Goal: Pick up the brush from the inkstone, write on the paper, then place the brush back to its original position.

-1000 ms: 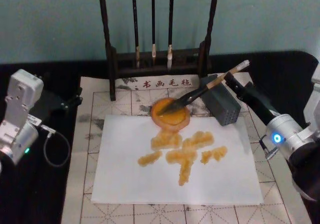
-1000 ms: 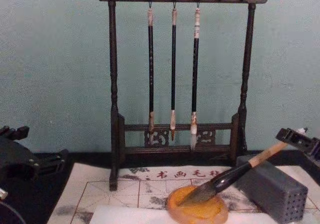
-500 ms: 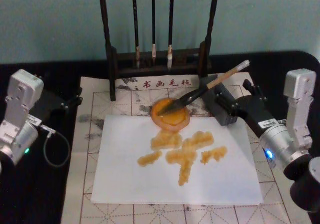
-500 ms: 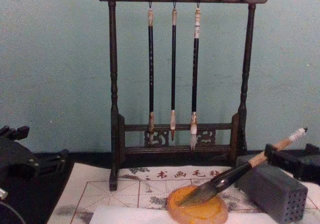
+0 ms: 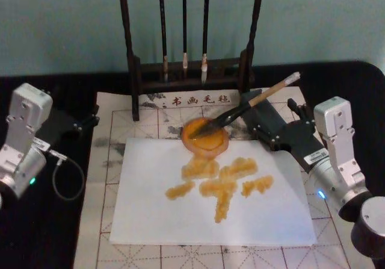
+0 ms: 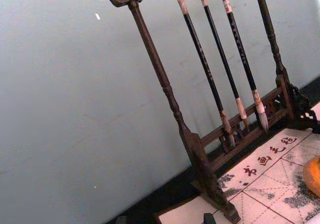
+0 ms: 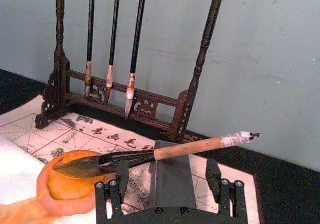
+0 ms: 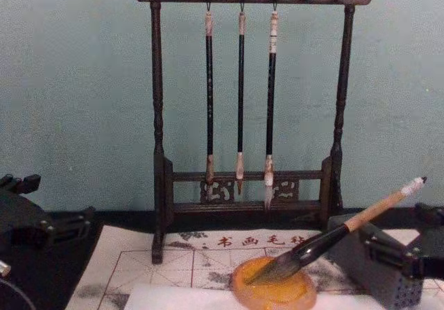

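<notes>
Chest view: grey block partly hidden.

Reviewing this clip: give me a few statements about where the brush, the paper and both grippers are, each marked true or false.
1. The thick bamboo-handled brush rests with its bristles in the round orange inkstone. True.
2. The right gripper grips the brush. False: its jaws are open, near the grey block, not touching the brush.
3. The white paper sheet is unmarked. False: amber strokes cover its middle.
4. Three thin brushes hang on the dark wooden rack. True.
5. The left gripper touches the paper. False: it sits off the mat, on the left.
</notes>
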Tool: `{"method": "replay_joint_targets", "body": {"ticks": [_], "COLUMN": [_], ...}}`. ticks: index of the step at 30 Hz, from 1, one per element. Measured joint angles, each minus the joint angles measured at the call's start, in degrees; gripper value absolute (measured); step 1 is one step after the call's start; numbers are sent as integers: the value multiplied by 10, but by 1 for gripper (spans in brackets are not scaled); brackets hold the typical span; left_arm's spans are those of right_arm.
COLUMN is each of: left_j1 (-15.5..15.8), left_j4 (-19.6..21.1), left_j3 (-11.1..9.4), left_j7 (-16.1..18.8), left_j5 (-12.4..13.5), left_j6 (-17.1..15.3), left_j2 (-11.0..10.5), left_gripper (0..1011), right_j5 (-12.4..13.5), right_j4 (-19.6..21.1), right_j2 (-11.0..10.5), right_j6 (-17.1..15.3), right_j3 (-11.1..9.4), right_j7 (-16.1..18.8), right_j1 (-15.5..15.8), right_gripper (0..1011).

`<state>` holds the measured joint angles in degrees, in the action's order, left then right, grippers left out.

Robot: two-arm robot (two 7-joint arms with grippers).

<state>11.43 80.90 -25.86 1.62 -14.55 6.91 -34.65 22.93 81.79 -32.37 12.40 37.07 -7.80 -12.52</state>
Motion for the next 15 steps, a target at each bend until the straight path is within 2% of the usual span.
{"method": "replay_joint_targets", "body": {"ticks": [15], "left_j1": [0], "left_j4": [0], "left_j3": [0], "left_j7": [0], "left_j5": [0], "left_j6": [0], "left_j2": [0], "left_gripper": [1001], "right_j5": [10], "right_j4": [1], "right_j2": [0], "right_j6": [0], "right_j3": [-2], "right_j7": [2], "right_j1": [1], "right_gripper": [1000]}}
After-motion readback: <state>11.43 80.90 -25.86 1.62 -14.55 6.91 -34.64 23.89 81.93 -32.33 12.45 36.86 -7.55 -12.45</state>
